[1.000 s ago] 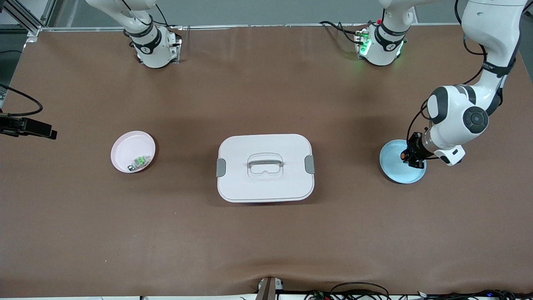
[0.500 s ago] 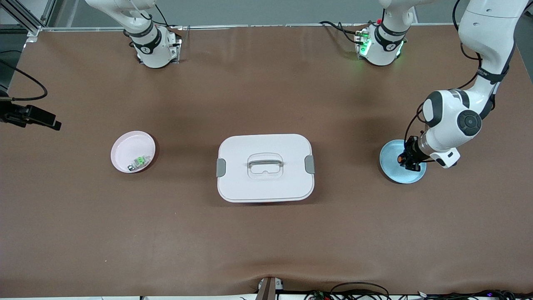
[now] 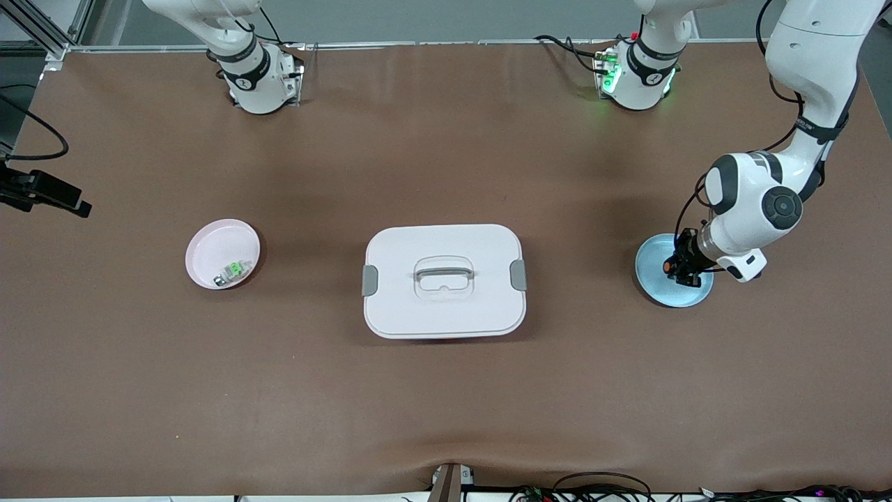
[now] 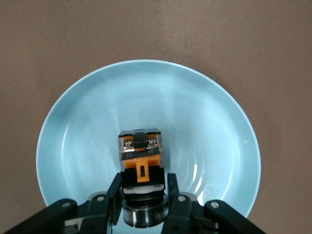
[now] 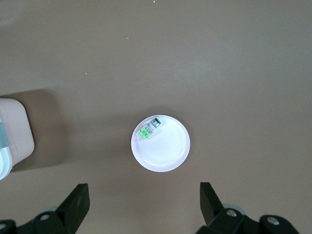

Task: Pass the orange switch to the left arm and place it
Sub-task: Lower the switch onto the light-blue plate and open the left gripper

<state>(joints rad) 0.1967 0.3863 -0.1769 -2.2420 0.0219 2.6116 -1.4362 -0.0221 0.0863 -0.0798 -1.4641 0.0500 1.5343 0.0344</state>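
Observation:
The orange switch (image 4: 140,156), black with an orange end, sits between the fingers of my left gripper (image 4: 144,183), which is shut on it just over the pale blue dish (image 4: 97,122). In the front view the left gripper (image 3: 681,268) hangs over that dish (image 3: 651,270) at the left arm's end of the table, and the switch's orange end (image 3: 667,265) shows. The white lidded box (image 3: 443,279) stands mid-table. My right gripper (image 5: 144,195) is open and empty, high over the right arm's end; in the front view (image 3: 66,201) it shows at the edge.
A pink dish (image 3: 212,247) holding a small green-and-silver component (image 3: 233,270) lies toward the right arm's end; both show in the right wrist view, dish (image 5: 165,151) and component (image 5: 147,127), with a corner of the box (image 5: 12,131). Cables lie along the table's near edge.
The left gripper has lowered slightly over the blue dish, and the switch's orange end moved with it. The right gripper has drifted a little toward the robots' bases.

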